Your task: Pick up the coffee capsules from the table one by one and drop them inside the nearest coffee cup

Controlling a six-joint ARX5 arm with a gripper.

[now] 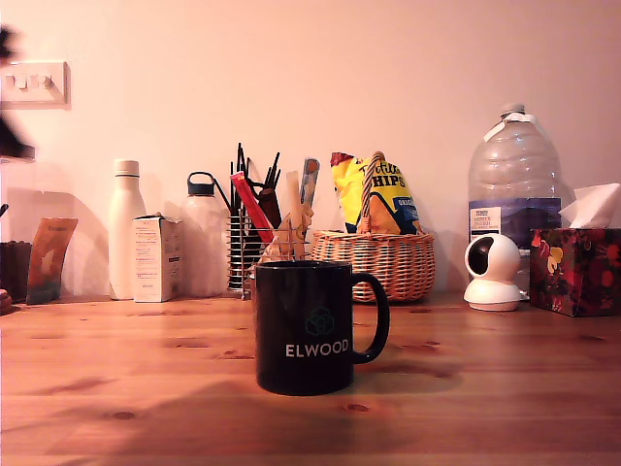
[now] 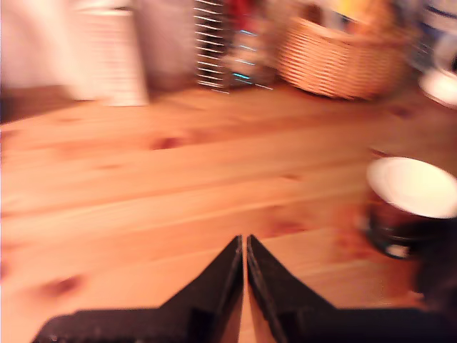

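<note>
The black coffee cup (image 1: 315,325) with white "ELWOOD" lettering stands upright on the wooden table (image 1: 116,388), its handle toward the exterior view's right. The wrist view is motion-blurred and shows the cup (image 2: 410,193) from above, with a pale inside. My gripper (image 2: 244,243) hovers over bare planks beside the cup, its two black fingers (image 2: 214,286) pressed together at the tips with nothing visible between them. In the exterior view only a dark blur of the arm (image 1: 12,141) shows at the left edge. No coffee capsules are in view.
Along the back wall stand a white bottle (image 1: 126,228), a small carton (image 1: 155,257), a utensil rack (image 1: 254,233), a wicker basket (image 1: 374,262) with snack bags, a white camera (image 1: 492,272), a large water bottle (image 1: 514,184) and a tissue box (image 1: 574,270).
</note>
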